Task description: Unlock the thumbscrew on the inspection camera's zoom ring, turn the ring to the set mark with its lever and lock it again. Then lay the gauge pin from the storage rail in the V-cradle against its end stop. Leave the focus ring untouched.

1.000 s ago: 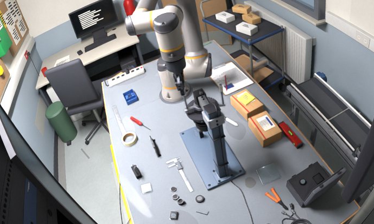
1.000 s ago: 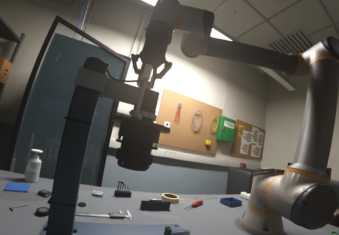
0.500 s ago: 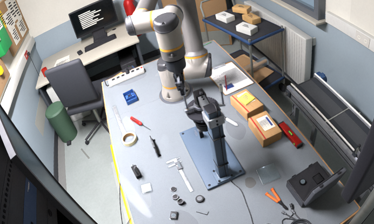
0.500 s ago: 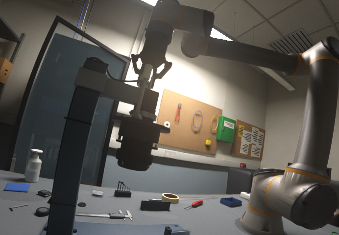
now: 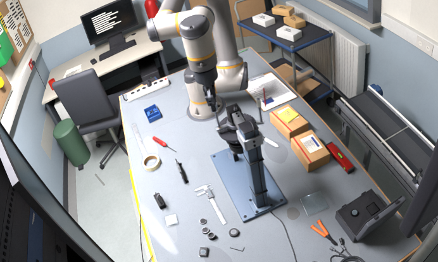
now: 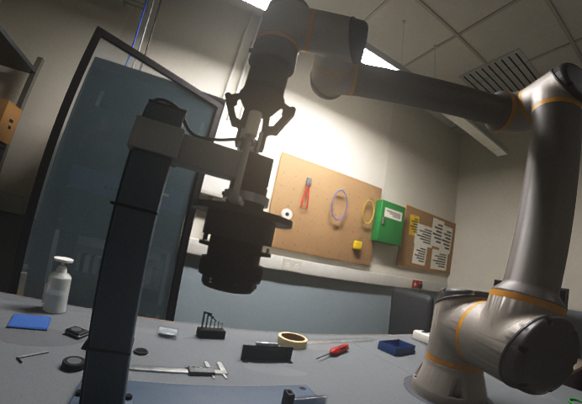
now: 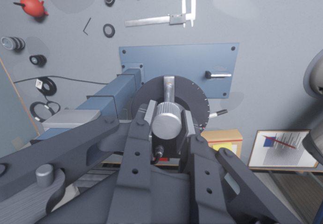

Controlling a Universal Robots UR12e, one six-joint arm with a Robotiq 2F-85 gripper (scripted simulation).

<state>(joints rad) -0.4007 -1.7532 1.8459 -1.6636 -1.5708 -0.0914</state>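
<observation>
My gripper [image 7: 167,120] hangs over the inspection camera [image 5: 238,128] on its blue column stand. The knurled metal thumbscrew [image 7: 166,122] is clamped between my fingers, its stem running down to the zoom ring's dark scale disc [image 7: 191,101]. In the second side camera the thumbscrew [image 6: 249,126] stands upright above the dark lens barrel [image 6: 235,247]. A small lever [image 7: 218,113] sticks out at the disc's right edge. On the blue base plate [image 7: 179,66] a pin with a black end [image 7: 217,75] lies flat. I cannot pick out the storage rail.
The robot's base [image 5: 202,104] stands behind the camera stand. Two cardboard boxes [image 5: 298,137] and a clipboard [image 5: 271,91] lie to the right. A caliper [image 5: 211,202], tape roll [image 5: 151,162], screwdriver [image 5: 162,142] and small black discs lie on the table's left and front.
</observation>
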